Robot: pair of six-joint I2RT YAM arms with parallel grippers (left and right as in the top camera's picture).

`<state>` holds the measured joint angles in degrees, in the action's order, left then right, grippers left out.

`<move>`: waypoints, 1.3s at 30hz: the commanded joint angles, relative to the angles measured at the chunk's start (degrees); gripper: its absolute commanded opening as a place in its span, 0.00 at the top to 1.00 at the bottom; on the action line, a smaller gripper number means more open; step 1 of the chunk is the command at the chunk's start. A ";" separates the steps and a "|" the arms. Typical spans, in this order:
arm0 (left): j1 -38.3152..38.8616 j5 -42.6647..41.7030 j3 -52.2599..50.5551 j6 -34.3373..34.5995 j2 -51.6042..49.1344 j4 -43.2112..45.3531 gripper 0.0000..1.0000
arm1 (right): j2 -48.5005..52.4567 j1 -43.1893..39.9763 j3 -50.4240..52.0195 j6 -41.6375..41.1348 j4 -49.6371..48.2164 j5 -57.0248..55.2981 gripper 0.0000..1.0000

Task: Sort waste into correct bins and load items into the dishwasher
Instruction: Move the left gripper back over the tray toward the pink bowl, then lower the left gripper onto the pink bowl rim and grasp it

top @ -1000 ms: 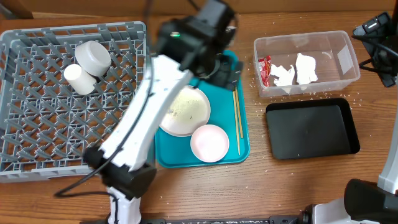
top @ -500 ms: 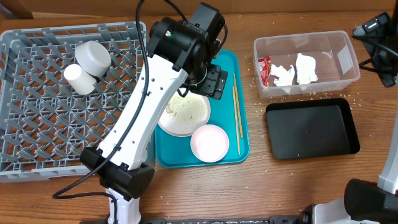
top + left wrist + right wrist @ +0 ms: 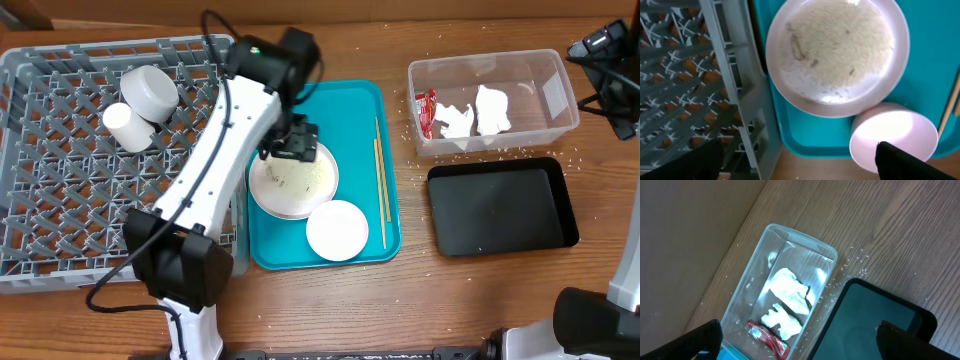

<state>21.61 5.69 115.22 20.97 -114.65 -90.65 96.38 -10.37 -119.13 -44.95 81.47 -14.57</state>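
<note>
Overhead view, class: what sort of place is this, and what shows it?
Probably a lab tabletop staged as a dish-clearing station: a grey plastic lattice dish rack, a teal serving tray bearing a rice-smeared white round plate, and a clear plastic tub holding crumpled white napkins.

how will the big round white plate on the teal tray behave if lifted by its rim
The large round white plate looks glazed and rigid: likely no flex, but slippery in a rim pinch. Loose rice-like grains lie across it, so tilting would probably spill them. The small white bowl sits close by its edge; a push may nudge it.
</note>
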 commanded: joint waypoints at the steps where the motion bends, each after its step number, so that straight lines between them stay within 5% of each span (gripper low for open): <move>1: -2.45 -5.81 -2.43 0.96 -0.39 2.54 0.07 | -0.15 0.11 -0.20 0.37 -0.20 -0.81 0.00; 4: -3.65 -16.28 -2.80 -5.07 -0.39 3.45 0.20 | -0.15 0.11 -0.20 0.37 -0.20 -0.81 0.00; 7: -2.64 -22.93 -2.78 -11.04 -0.39 2.05 0.20 | -0.15 0.11 -0.20 0.37 -0.20 -0.81 0.00; 13: 5.46 -18.36 -3.23 -14.95 0.04 -6.21 0.14 | -0.15 0.11 -0.20 0.37 -0.20 -0.81 0.00; 25: 17.40 -13.99 -10.69 -6.93 2.01 -5.51 0.12 | -0.15 0.11 -0.20 0.35 -0.20 -0.81 0.00; 32: 22.38 -13.33 -16.98 0.81 1.92 6.34 0.15 | -0.15 0.11 -0.20 0.37 -0.20 -0.81 0.00; 39: 27.36 -4.22 -23.98 16.87 1.90 17.79 0.21 | -0.15 0.11 -0.20 0.37 -0.20 -0.81 0.00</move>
<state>47.68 -3.36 94.28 28.69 -114.34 -75.99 96.38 -10.37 -119.13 -44.93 81.49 -14.57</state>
